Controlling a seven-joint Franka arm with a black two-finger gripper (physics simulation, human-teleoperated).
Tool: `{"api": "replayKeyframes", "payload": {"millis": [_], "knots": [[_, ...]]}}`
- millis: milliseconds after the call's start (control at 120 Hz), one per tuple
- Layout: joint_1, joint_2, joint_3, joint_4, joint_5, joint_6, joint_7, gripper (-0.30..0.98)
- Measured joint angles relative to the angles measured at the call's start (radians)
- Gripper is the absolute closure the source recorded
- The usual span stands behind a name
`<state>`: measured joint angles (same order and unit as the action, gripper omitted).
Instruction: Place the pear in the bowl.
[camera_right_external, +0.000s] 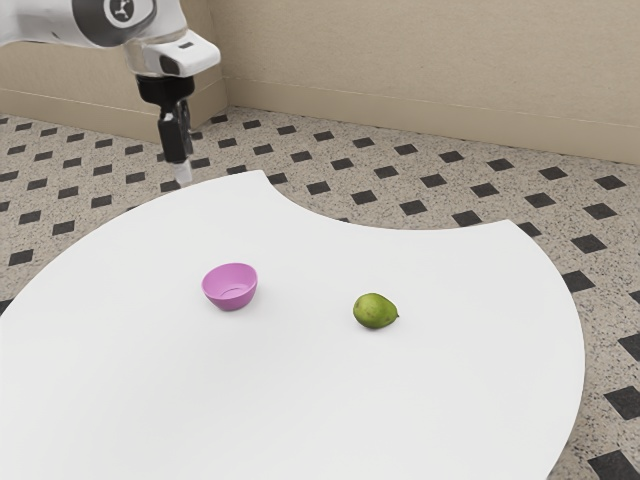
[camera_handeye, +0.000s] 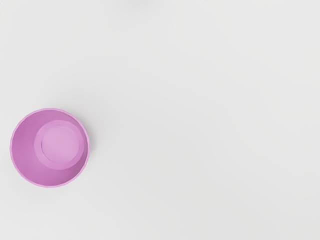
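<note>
The green pear (camera_right_external: 375, 311) is lying right of centre in the exterior view, its stem end pointing rightward, on the white table (camera_right_external: 300, 400). The pink bowl (camera_right_external: 230, 286) is sitting between it and the hand (camera_right_external: 184, 176), hovering upper left, open or closed I can't tell. Reaching probably means heading lower right, past the bowl.

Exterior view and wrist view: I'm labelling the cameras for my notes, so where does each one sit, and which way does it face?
Exterior view: at the arm's side, looking down across the white table toward the wall; the arm reaches in at upper left, its gripper pointing down.
Wrist view: on the arm's hand, looking down at the tabletop and into the bowl.
Shared: both show the pink bowl and part of the white table.
</note>
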<state>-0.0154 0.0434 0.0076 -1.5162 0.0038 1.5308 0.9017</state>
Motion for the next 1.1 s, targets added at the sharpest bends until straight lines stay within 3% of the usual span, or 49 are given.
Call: {"api": "replayKeyframes", "payload": {"millis": [250, 392, 717, 1100], "knots": [[-0.011, 0.013, -0.001, -0.001, -0.003, 0.0, -0.01, 0.0], [-0.01, 0.079, -0.027, 0.001, -0.01, 0.011, 0.016, 0.0], [-0.165, 0.306, -0.037, 0.1, -0.022, 0.101, 0.2, 0.0], [-0.224, 0.528, -0.031, 0.261, -0.028, 0.189, 0.058, 0.0]]}}
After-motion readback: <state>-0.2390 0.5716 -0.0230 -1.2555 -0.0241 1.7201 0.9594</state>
